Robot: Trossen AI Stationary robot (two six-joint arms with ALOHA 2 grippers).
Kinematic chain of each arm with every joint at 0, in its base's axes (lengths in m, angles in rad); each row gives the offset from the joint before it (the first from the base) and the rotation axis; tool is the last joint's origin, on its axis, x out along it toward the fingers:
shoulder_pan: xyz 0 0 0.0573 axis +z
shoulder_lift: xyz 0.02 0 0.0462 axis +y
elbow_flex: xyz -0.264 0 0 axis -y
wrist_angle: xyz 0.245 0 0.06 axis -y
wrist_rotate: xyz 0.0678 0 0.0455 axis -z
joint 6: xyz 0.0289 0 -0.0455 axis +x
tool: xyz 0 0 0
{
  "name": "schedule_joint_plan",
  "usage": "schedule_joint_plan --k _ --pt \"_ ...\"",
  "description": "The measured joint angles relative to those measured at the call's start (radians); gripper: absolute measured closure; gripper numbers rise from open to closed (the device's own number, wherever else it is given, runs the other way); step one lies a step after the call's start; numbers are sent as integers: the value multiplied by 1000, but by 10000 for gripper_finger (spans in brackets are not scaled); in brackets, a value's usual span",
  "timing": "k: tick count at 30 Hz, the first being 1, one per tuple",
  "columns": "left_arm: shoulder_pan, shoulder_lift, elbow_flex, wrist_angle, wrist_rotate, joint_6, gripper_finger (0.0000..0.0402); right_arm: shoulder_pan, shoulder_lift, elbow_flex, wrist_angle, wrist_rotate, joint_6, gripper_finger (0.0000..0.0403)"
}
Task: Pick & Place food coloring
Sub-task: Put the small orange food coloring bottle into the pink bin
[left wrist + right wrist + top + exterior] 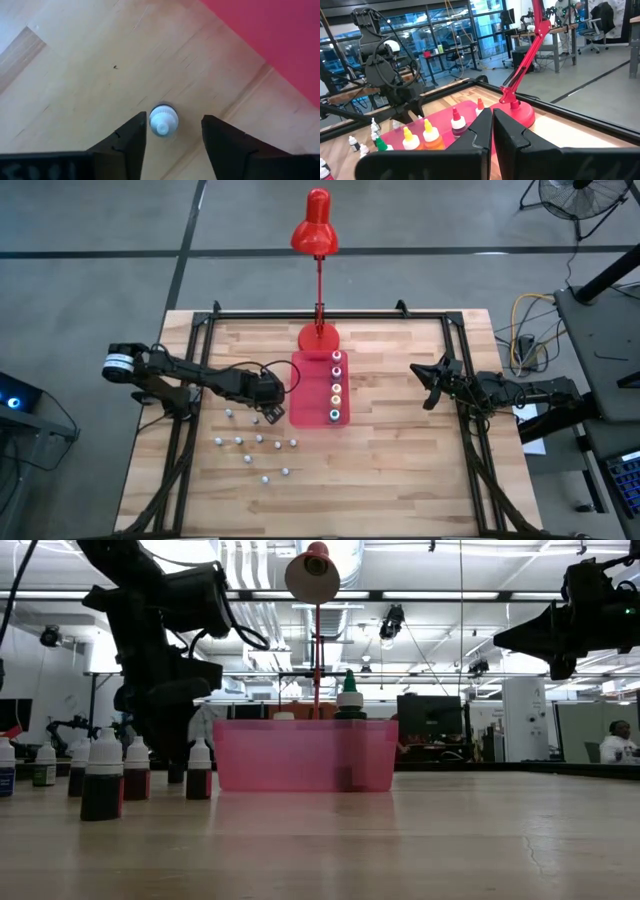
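My left gripper [268, 413] points straight down, open, just left of the red tray [305, 405]. In the left wrist view its fingers [131, 137] stand on either side of one small white-capped bottle [163, 121], which stands upright on the table, nearer one finger. Several more small bottles [255, 445] stand scattered on the wood nearer the front edge. Five bigger coloured-cap bottles [336, 388] stand in a row inside the tray along its right side. My right gripper [428, 380] is shut and waits in the air over the table's right part.
A red desk lamp [318, 280] has its base [317, 337] at the tray's far end and its head over the far edge. A black frame [330, 313] runs round the table. Bare wood [400, 470] lies right of the tray and toward the near edge.
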Motion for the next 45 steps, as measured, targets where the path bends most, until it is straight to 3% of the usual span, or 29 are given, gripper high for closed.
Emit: schedule_joint_plan --k 18,33,39,45 --pt "0 0 6 -5 -1 -1 363 0 0 0 0 0 0 394" --pt "6 -78 107 -101 -48 -17 362 -1 0 0 0 0 0 394" --pt "34 -105 243 -215 -77 33 362 0 0 0 0 0 0 394" --pt "73 -52 419 -289 -77 148 362 0 0 0 0 0 0 394"
